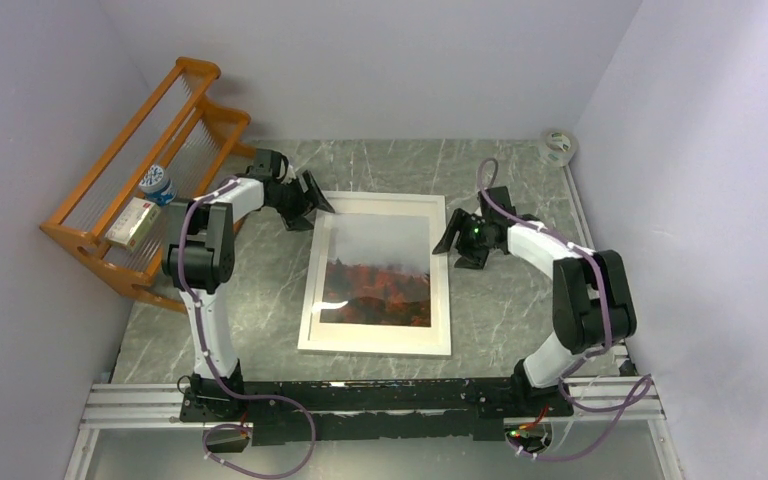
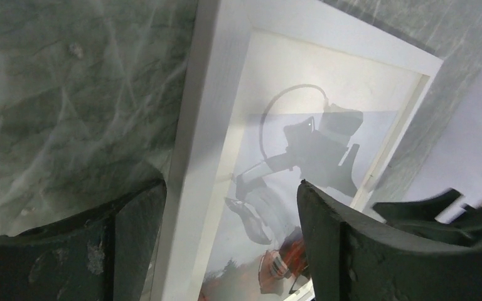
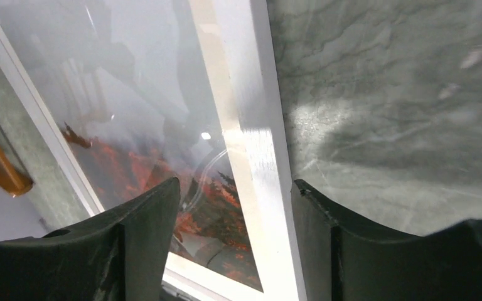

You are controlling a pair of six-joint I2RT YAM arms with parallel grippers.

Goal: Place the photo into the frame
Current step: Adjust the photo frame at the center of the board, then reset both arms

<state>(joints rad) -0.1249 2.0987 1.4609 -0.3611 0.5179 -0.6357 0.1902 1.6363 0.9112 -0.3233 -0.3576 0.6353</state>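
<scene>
The white frame (image 1: pixel 376 340) lies flat in the middle of the table, face up. The photo (image 1: pixel 379 268), grey sky above and red-orange trees below, shows inside it behind the reflecting pane. My left gripper (image 1: pixel 316 204) is open, its jaws astride the frame's far left corner; in the left wrist view (image 2: pixel 226 207) the frame's left rail (image 2: pixel 204 125) runs between the fingers. My right gripper (image 1: pixel 452 238) is open at the frame's right edge; in the right wrist view (image 3: pixel 235 207) the right rail (image 3: pixel 251 125) lies between the fingers, with the photo (image 3: pixel 138 157) beside it.
An orange wooden rack (image 1: pixel 150 180) stands at the left, holding a small box (image 1: pixel 132 222) and a bottle (image 1: pixel 160 184). A roll of tape (image 1: pixel 559 145) sits at the far right corner. Walls close in on both sides.
</scene>
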